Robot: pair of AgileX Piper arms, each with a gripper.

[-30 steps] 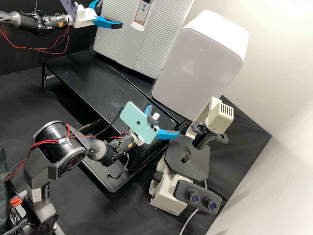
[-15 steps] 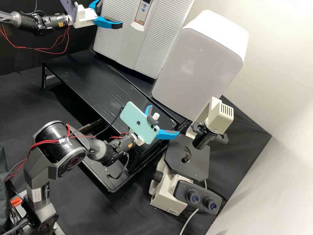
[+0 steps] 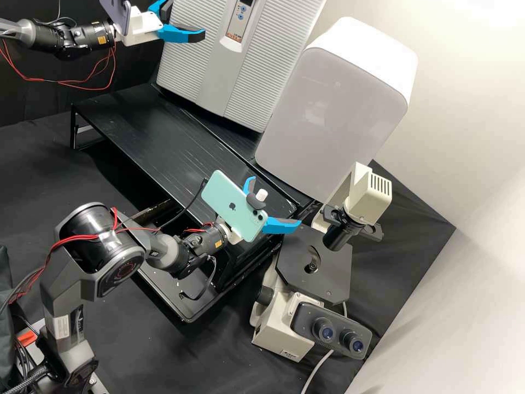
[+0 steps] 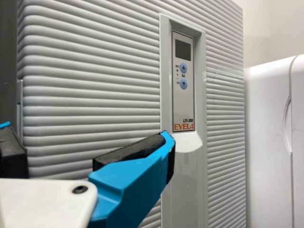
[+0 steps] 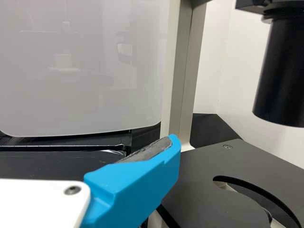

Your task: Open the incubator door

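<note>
Left gripper (image 3: 186,22), jaws apart, near closed incubator door (image 3: 260,76)

Here's the incubator door (image 3: 268,54), standing upright and sitting closed, showing pale grey horizontal ribbing either side of a smooth central strip! That strip is carrying a control panel (image 4: 189,102) with a dark display and two blue buttons. The incubator (image 3: 183,71) is resting on a black platform (image 3: 158,137), beside a white cabinet (image 3: 339,109).

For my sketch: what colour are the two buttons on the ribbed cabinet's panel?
Both buttons are light blue; they show best in the left wrist view.
</note>
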